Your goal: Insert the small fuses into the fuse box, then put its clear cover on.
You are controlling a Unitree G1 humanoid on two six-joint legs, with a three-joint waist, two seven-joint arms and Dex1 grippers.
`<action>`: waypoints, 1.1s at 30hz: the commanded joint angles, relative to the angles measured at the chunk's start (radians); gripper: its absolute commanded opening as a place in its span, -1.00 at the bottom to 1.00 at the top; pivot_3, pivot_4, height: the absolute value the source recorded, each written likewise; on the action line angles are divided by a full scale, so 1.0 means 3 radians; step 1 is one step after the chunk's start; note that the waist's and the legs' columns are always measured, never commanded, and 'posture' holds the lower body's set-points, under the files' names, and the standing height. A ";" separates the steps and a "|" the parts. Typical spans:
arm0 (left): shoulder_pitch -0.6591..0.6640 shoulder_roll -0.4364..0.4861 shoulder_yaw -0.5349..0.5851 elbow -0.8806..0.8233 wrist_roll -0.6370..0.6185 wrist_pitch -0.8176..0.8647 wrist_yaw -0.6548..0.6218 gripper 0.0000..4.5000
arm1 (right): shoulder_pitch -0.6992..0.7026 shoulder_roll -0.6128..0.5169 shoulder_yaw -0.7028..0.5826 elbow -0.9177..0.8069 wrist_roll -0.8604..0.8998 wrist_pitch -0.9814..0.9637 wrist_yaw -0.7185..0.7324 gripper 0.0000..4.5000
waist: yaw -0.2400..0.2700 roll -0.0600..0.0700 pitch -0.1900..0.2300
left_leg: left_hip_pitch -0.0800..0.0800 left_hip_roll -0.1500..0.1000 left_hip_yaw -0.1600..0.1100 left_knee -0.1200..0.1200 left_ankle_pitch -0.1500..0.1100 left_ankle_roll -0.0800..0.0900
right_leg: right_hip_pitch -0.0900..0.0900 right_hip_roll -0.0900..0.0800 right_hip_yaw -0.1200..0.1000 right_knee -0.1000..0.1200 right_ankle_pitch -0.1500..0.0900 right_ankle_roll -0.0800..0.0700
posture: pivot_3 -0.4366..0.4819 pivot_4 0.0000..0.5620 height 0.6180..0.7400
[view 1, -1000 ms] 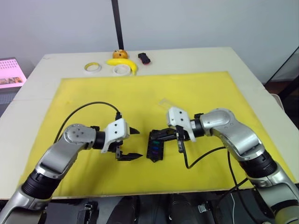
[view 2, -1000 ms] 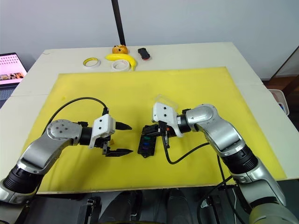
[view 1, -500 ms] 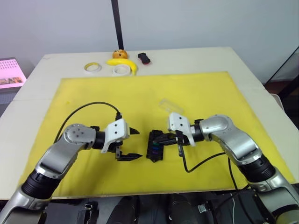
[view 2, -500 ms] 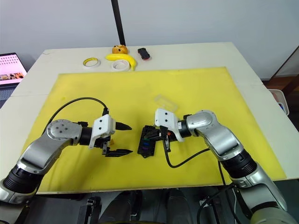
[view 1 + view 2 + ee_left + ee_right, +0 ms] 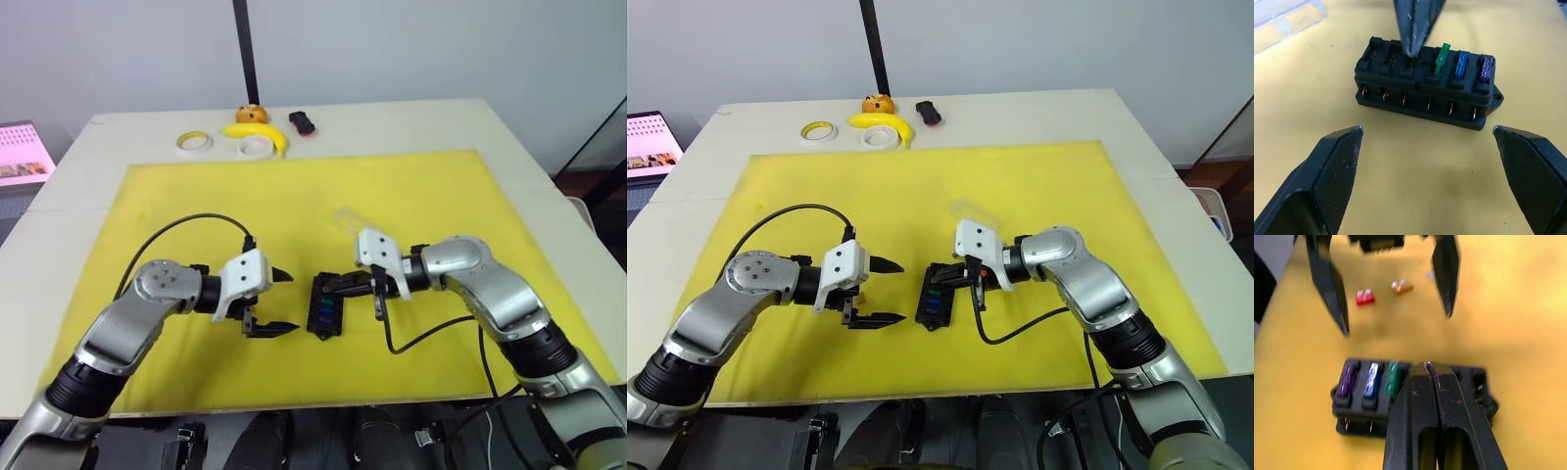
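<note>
The fuse box [image 5: 1426, 90] sits on the yellow mat [image 5: 411, 196] between my two grippers, long axis running toward and away from me, with teal, blue and purple fuses seated in one row. My right gripper [image 5: 1428, 369] — fingers pressed together — bears down on the fourth slot, right beside the teal fuse [image 5: 1442, 59]; whether a fuse is pinched there I cannot tell. My left gripper [image 5: 282, 302], jaws spread and empty, waits at the box's nine o'clock. A red fuse [image 5: 1365, 296] and an amber fuse [image 5: 1401, 285] lie loose beyond it — the clear cover [image 5: 348, 217] rests at about one o'clock.

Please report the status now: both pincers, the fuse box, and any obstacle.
Left pincer open, empty, facing fuse box. Right pincer shut, tips down on a middle slot. Green, blue, purple fuses seated; red fuse and amber fuse loose on mat. No obstacle.
</note>
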 commanded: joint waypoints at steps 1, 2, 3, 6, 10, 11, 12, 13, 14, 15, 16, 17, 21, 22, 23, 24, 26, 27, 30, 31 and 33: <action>-0.0046 -0.0006 0.0012 -0.0066 0.0000 -0.0044 0.0004 1.00 | -0.0009 -0.0042 -0.0068 -0.0225 0.0138 0.0078 0.0063 -0.99 | -0.0001 0.0000 0.0000 | 0.0000 0.0000 0.0000 0.0000 0.0000 0.0000 | 0.0000 0.0000 0.0000 0.0000 0.0000 0.0000 | -0.05 -0.47 1.00; -0.0049 -0.0007 0.0010 -0.0064 0.0001 -0.0044 0.0002 1.00 | 0.0005 -0.0057 -0.0060 -0.0250 0.0144 0.0085 0.0073 -0.99 | 0.0001 0.0000 0.0000 | 0.0000 -0.0001 0.0000 0.0000 0.0000 0.0000 | 0.0000 -0.0001 0.0000 0.0000 0.0000 0.0000 | -0.05 -0.47 1.00; -0.0051 -0.0008 0.0009 -0.0061 0.0001 -0.0044 0.0001 1.00 | 0.0020 -0.0069 -0.0051 -0.0276 0.0151 0.0099 0.0078 -0.99 | 0.0001 0.0000 0.0000 | 0.0000 0.0000 0.0000 0.0000 0.0000 0.0000 | 0.0000 -0.0001 0.0000 0.0000 0.0000 0.0000 | -0.05 -0.47 1.00; -0.0061 -0.0014 0.0009 -0.0051 0.0001 -0.0043 0.0000 1.00 | 0.0040 -0.0076 -0.0038 -0.0319 0.0168 0.0134 0.0078 -0.99 | -0.0003 0.0000 0.0000 | 0.0000 0.0000 0.0000 0.0000 0.0000 0.0000 | 0.0000 0.0000 0.0000 0.0000 0.0000 0.0000 | -0.05 -0.47 1.00; -0.0059 -0.0020 0.0006 -0.0049 0.0003 -0.0044 0.0002 1.00 | 0.0068 -0.0072 -0.0001 -0.0325 0.0134 0.0123 0.0053 -0.99 | -0.0001 0.0000 0.0000 | 0.0000 0.0000 0.0000 0.0000 0.0000 0.0000 | 0.0000 -0.0001 0.0000 0.0000 0.0000 0.0000 | -0.05 -0.47 1.00; -0.0053 -0.0019 0.0005 -0.0055 0.0004 -0.0045 0.0002 1.00 | 0.0085 -0.0078 0.0019 -0.0310 0.0104 0.0095 0.0050 -0.99 | 0.0000 0.0000 0.0000 | 0.0000 0.0000 0.0000 0.0000 0.0000 0.0000 | 0.0000 -0.0001 0.0000 0.0000 0.0000 0.0000 | -0.05 -0.47 1.00; -0.0048 -0.0017 0.0005 -0.0060 0.0005 -0.0046 0.0003 1.00 | 0.0100 -0.0085 0.0035 -0.0296 0.0078 0.0071 0.0048 -0.99 | 0.0002 0.0000 0.0000 | -0.0001 0.0000 0.0000 0.0000 0.0000 0.0000 | 0.0000 -0.0001 0.0000 0.0000 0.0000 0.0000 | -0.05 -0.47 1.00; -0.0044 -0.0016 0.0005 -0.0064 0.0004 -0.0044 0.0003 1.00 | 0.0111 -0.0090 0.0047 -0.0285 0.0057 0.0052 0.0049 -0.99 | 0.0002 0.0000 0.0000 | 0.0000 0.0000 0.0000 0.0000 0.0000 0.0000 | 0.0000 -0.0001 0.0000 0.0000 0.0000 0.0000 | -0.05 -0.47 1.00; -0.0043 -0.0017 0.0005 -0.0067 0.0004 -0.0043 0.0004 1.00 | 0.0120 -0.0091 0.0053 -0.0276 0.0044 0.0039 0.0051 -0.99 | 0.0001 0.0000 0.0000 | -0.0001 -0.0001 0.0000 0.0000 0.0000 0.0000 | 0.0000 -0.0001 0.0000 0.0000 0.0000 0.0000 | -0.05 -0.47 1.00; -0.0046 -0.0019 0.0005 -0.0064 0.0004 -0.0043 0.0004 1.00 | 0.0122 -0.0090 0.0055 -0.0267 0.0038 0.0032 0.0053 -0.99 | -0.0003 0.0000 0.0000 | -0.0001 -0.0001 0.0000 0.0000 0.0000 0.0000 | 0.0000 -0.0001 0.0000 0.0000 0.0000 0.0000 | -0.05 -0.47 1.00; -0.0047 -0.0020 0.0005 -0.0061 0.0004 -0.0043 0.0004 1.00 | 0.0124 -0.0087 0.0058 -0.0256 0.0032 0.0022 0.0054 -0.99 | -0.0004 0.0000 0.0000 | 0.0000 0.0000 0.0000 0.0000 0.0000 0.0000 | 0.0000 -0.0001 0.0000 0.0000 0.0000 0.0000 | -0.05 -0.47 1.00; -0.0048 -0.0020 0.0004 -0.0059 0.0006 -0.0044 0.0005 1.00 | 0.0132 -0.0088 0.0064 -0.0237 0.0019 0.0002 0.0057 -0.99 | -0.0003 0.0000 0.0000 | 0.0000 0.0000 0.0000 0.0000 0.0000 0.0000 | 0.0000 -0.0001 0.0000 0.0000 0.0000 0.0000 | -0.05 -0.47 1.00; -0.0046 -0.0020 0.0005 -0.0062 0.0010 -0.0044 0.0012 1.00 | 0.0166 -0.0099 0.0103 -0.0155 -0.0049 -0.0084 0.0062 -0.99 | -0.0001 0.0000 0.0000 | 0.0000 0.0000 0.0000 0.0000 0.0000 0.0000 | 0.0000 0.0000 0.0000 0.0000 0.0000 0.0000 | -0.05 -0.47 1.00; -0.0045 -0.0020 0.0005 -0.0062 0.0011 -0.0042 0.0014 1.00 | 0.0175 -0.0102 0.0115 -0.0130 -0.0070 -0.0107 0.0065 -0.99 | -0.0001 0.0000 0.0000 | 0.0000 0.0000 0.0000 0.0000 0.0000 0.0000 | 0.0000 0.0000 0.0000 0.0000 0.0000 0.0000 | -0.05 -0.47 1.00; -0.0045 -0.0019 0.0005 -0.0063 0.0011 -0.0041 0.0015 1.00 | 0.0181 -0.0103 0.0122 -0.0114 -0.0082 -0.0124 0.0068 -0.99 | -0.0001 0.0000 0.0000 | 0.0000 0.0000 0.0000 0.0000 0.0000 0.0000 | 0.0000 0.0000 0.0000 0.0000 0.0000 0.0000 | -0.05 -0.47 1.00; -0.0044 -0.0018 0.0004 -0.0062 0.0014 -0.0043 0.0015 1.00 | 0.0184 -0.0104 0.0134 -0.0094 -0.0098 -0.0139 0.0072 -0.99 | -0.0001 0.0000 0.0000 | 0.0000 0.0000 0.0000 0.0000 0.0000 0.0000 | 0.0000 0.0000 0.0000 0.0000 0.0000 0.0000 | -0.05 -0.47 1.00; -0.0044 -0.0017 0.0003 -0.0060 0.0017 -0.0048 0.0017 1.00 | 0.0186 -0.0101 0.0160 -0.0061 -0.0127 -0.0159 0.0079 -0.99 | -0.0002 0.0000 0.0000 | 0.0000 0.0000 0.0000 0.0000 0.0000 0.0000 | 0.0000 0.0000 0.0000 0.0000 0.0000 0.0000 | -0.05 -0.47 1.00; -0.0042 -0.0015 0.0004 -0.0069 0.0016 -0.0044 0.0020 1.00 | 0.0190 -0.0104 0.0174 -0.0052 -0.0145 -0.0170 0.0083 -0.99 | -0.0001 0.0000 0.0000 | 0.0000 0.0000 0.0000 0.0000 0.0000 0.0000 | 0.0000 0.0000 0.0000 0.0000 0.0000 0.0000 | -0.05 -0.47 1.00; -0.0037 -0.0015 0.0007 -0.0085 0.0012 -0.0037 0.0030 1.00 | 0.0188 -0.0097 0.0214 0.0005 -0.0195 -0.0205 0.0077 -0.99 | -0.0002 0.0000 0.0000 | 0.0000 0.0000 0.0000 0.0001 0.0000 0.0000 | 0.0000 0.0000 0.0000 0.0000 0.0000 0.0000 | -0.05 -0.47 1.00; -0.0037 -0.0016 0.0008 -0.0083 0.0011 -0.0038 0.0031 1.00 | 0.0182 -0.0096 0.0230 0.0030 -0.0212 -0.0219 0.0081 -0.99 | -0.0002 0.0000 0.0000 | 0.0000 0.0000 0.0000 0.0001 0.0000 0.0000 | 0.0001 0.0000 0.0000 0.0000 0.0000 0.0000 | -0.05 -0.47 1.00; -0.0035 -0.0016 0.0009 -0.0079 0.0012 -0.0043 0.0033 1.00 | 0.0176 -0.0102 0.0255 0.0071 -0.0240 -0.0243 0.0086 -0.99 | -0.0002 0.0000 0.0000 | 0.0001 0.0000 0.0000 0.0001 0.0000 0.0000 | 0.0001 0.0000 0.0000 0.0000 0.0000 0.0000 | -0.05 -0.47 1.00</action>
